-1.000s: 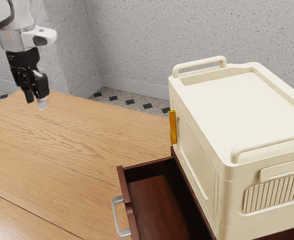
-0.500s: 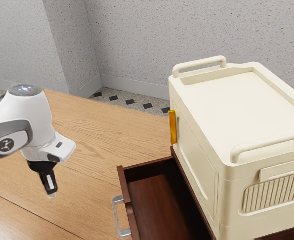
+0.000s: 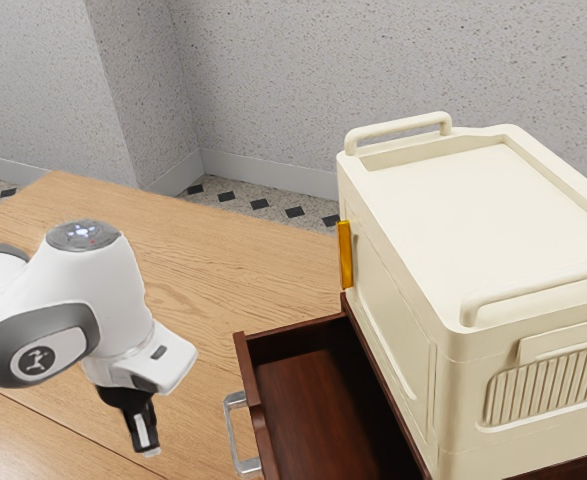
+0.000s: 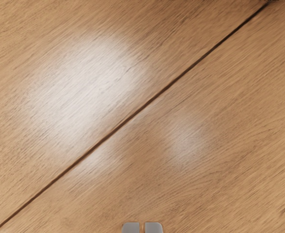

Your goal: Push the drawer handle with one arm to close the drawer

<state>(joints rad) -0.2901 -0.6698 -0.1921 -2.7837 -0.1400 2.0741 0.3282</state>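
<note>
A black gripper (image 3: 153,452), fingertips (image 4: 131,227) drawn together with a slim gap between them, points down over a wooden table (image 3: 183,250) crossed by a dark seam (image 4: 147,104). Near it, toward the exterior view's right and apart from it, the silver handle (image 3: 231,432) fronts a dark reddish-brown drawer (image 3: 313,410), which stands open. Above the drawer's cabinet sits a cream box (image 3: 503,210) with two raised grips on top and an amber strip (image 3: 346,255) at its side. Beyond the table are a speckled gray wall (image 3: 273,80) and a diamond-patterned floor (image 3: 273,208).
</note>
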